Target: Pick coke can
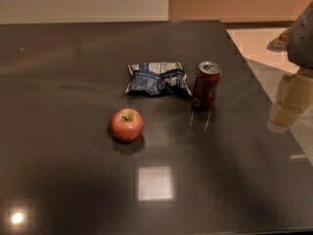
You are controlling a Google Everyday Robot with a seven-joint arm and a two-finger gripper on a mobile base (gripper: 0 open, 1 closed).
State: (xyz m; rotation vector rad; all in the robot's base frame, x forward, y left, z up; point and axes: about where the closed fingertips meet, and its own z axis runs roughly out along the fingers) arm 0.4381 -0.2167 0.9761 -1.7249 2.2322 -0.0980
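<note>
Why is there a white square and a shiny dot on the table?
In the camera view, the white square and the dot are reflected light, glare on the glossy dark table; the coke can mirrors faintly in it; the gripper hangs at the right edge, apart from the can.

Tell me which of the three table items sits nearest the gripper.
The coke can, upright beside the snack bag; bag and apple lie farther left. The gripper hangs off to the right of it.

snack bag (156, 78) crowds L of coke can (206, 84), R & front free, end effector (289, 103) far R
</note>
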